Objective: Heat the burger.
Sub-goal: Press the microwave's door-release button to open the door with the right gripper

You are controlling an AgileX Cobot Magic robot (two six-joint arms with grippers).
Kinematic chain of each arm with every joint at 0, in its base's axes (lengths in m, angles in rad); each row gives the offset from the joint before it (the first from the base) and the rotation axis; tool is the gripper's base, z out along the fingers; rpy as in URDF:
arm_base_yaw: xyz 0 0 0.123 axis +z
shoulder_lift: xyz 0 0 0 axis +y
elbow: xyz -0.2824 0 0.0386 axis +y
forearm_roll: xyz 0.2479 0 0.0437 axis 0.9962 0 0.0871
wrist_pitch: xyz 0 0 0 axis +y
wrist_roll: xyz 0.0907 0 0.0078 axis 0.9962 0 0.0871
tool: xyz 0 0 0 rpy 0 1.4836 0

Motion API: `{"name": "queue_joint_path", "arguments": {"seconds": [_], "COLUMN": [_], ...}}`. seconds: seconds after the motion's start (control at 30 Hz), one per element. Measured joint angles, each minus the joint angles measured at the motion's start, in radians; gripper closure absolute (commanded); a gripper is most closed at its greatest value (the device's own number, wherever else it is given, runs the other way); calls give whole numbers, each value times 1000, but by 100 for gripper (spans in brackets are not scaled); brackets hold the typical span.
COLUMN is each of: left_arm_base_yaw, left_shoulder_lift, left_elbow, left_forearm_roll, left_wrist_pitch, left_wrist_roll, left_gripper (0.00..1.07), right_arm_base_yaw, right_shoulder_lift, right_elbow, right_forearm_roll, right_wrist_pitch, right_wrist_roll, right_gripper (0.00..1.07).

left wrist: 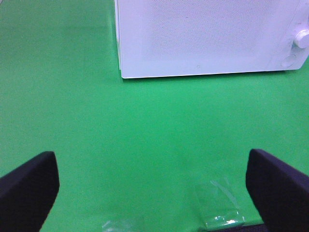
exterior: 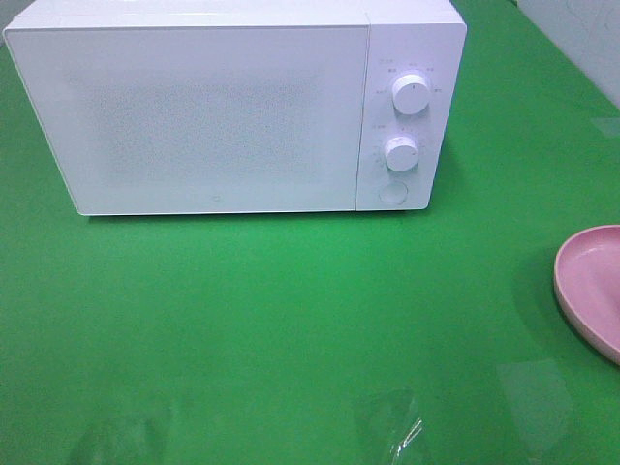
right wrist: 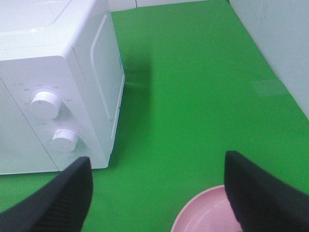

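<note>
The white box-shaped microwave oven (exterior: 213, 107) fills the upper left and centre of the exterior high frame on the green table cover (exterior: 291, 320), door shut, with 2 round white knobs (exterior: 412, 94) on its right panel; the round pink plate (exterior: 591, 281) sits at the right edge. The left gripper (left wrist: 150, 162) and the right gripper (right wrist: 158, 164) each spread their black fingers (left wrist: 29, 188) wide, gripping nothing. The burger shows in no view, so its place cannot be told

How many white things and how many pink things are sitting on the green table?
White: 1, the boxy white microwave oven
Pink: 1, the round pink plate
Total: 2
</note>
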Motion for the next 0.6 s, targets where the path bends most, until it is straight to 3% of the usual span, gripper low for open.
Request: {"name": "queue_joint_path", "arguments": {"seconds": [0.23,0.6], "left_arm_base_yaw": [0,0], "left_shoulder_lift": [0,0], "left_elbow": [0,0], "left_forearm_roll": [0,0], "left_wrist_pitch": [0,0], "left_wrist_roll": [0,0], "left_gripper": [9,9], "right_arm_base_yaw": [0,0], "right_shoulder_lift": [88,265], "right_elbow": [0,18], "right_forearm_roll": [0,0], "right_wrist_pitch": [-95,-429], "right_wrist_roll": [0,-1], "right_gripper": [35,35]}}
